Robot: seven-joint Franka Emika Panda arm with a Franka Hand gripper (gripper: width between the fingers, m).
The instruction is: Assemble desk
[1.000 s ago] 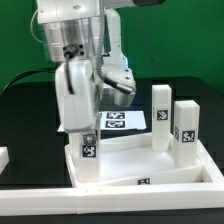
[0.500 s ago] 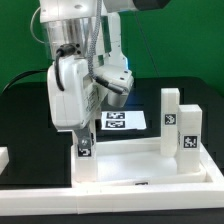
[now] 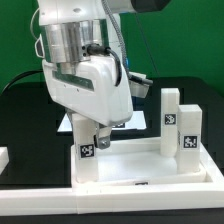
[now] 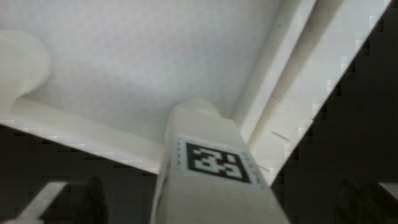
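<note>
On the black table (image 3: pixel 20 120), the tabletop (image 3: pixel 150 165) holds 4 upright legs (image 3: pixel 88 150).

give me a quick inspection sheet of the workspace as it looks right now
surface: black table, edged along the front by a long white border strip
job's things: white tabletop lying tray side up; two legs upright at its corners on the exterior view's left, directly under the arm; two more legs upright at the exterior view's right
clutter: nothing seen
grippers: gripper down beside the top of a left leg; open
cables: black cable running down the arm
surroundings: green backdrop; marker board mostly hidden behind the arm
</note>
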